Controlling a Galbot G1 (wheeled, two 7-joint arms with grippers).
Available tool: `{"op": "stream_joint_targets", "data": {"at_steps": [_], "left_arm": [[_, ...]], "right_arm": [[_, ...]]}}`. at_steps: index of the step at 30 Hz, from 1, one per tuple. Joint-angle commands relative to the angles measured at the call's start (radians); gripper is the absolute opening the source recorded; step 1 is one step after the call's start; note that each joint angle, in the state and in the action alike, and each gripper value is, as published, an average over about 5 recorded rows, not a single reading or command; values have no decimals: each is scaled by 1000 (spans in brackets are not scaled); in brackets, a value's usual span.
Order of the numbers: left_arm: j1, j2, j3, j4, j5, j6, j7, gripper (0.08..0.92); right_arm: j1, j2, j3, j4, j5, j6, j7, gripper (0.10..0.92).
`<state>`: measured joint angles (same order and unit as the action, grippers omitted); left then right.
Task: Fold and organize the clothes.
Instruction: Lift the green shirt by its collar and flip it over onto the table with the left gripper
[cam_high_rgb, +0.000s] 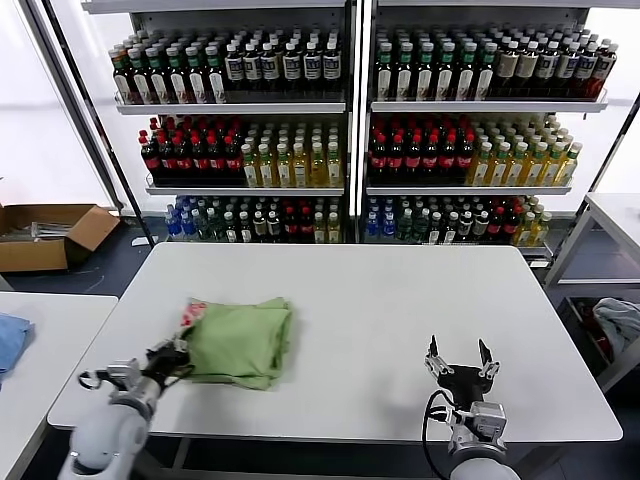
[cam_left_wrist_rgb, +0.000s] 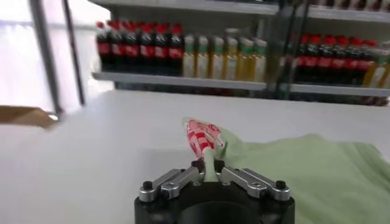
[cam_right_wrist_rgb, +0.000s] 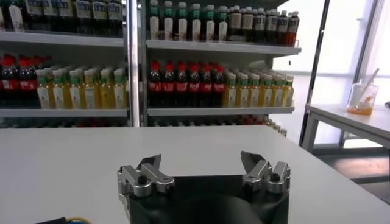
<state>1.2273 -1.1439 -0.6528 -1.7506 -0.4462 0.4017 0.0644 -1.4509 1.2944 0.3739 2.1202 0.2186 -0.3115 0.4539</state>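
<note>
While the left claw (cam_left_wrist_rgb: 208, 173) is pinching a thin ridge of the light green short-sleeved polo shirt (cam_high_rgb: 240, 340) at its near-left edge, fingers together on the cloth, the grip is looking marginal: only a narrow fold of fabric is sitting between the tips, right by the red-and-white printed graphic (cam_left_wrist_rgb: 202, 135).

Risks as I'm reading them:
- Fabric is likely slipping out if the arm is pulling fast or sideways, since so little cloth is clamped.
- Shirt is already lying as a folded bundle on the left-front part of the white rectangular table (cam_high_rgb: 400, 300); dragging one layer is probably undoing the fold, not tidying it.
- Bundle is sitting left of the table's middle, and a long pull toward the robot is risking it sliding off the edge.

Right claw (cam_high_rgb: 460, 358) is hovering over the right-front of the table, fingers apart, holding nothing, well apart from the shirt, so it isn't pinning the bundle down.

Farther back, metal shelves of bottled drinks (cam_high_rgb: 350, 110) are standing behind the table, out of reach and not a concern.
</note>
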Motion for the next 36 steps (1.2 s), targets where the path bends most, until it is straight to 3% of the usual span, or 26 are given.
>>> {"op": "stream_joint_targets", "data": {"at_steps": [1, 3, 6, 11, 16, 21, 24, 27, 30, 36], "left_arm": [[-28, 499, -254, 156, -66, -51, 67, 122], [-42, 541, -240, 180, -58, -56, 77, 122], [-51, 521, -202, 165, -41, -55, 82, 122], [-39, 387, -133, 90, 0, -45, 74, 122], [-39, 259, -33, -80, -46, 6, 28, 122], [-42, 129, 198, -359, -70, 67, -61, 122], [-55, 38, 390, -446, -1, 94, -94, 122], [-68, -51, 538, -402, 99, 101, -104, 122], [-101, -114, 591, -267, 168, 100, -106, 122], [-193, -136, 590, -111, 152, 113, -126, 122]], "right_arm": [[7, 1, -1, -6, 4, 1, 1, 823], [6, 2, 0, -7, 5, 2, 1, 823], [1, 5, 4, -4, 5, 3, 1, 823], [-14, 4, 15, -1, 5, 5, 2, 823], [-29, 11, 24, -6, -2, 7, 4, 823], [-46, 29, 36, -2, -19, 5, 5, 823], [-64, 43, 44, 1, -35, 6, 5, 823], [-85, 61, 51, 8, -52, 9, 5, 823], [-103, 78, 58, 20, -65, 10, 6, 823], [-120, 99, 64, 34, -82, 10, 6, 823]]}}
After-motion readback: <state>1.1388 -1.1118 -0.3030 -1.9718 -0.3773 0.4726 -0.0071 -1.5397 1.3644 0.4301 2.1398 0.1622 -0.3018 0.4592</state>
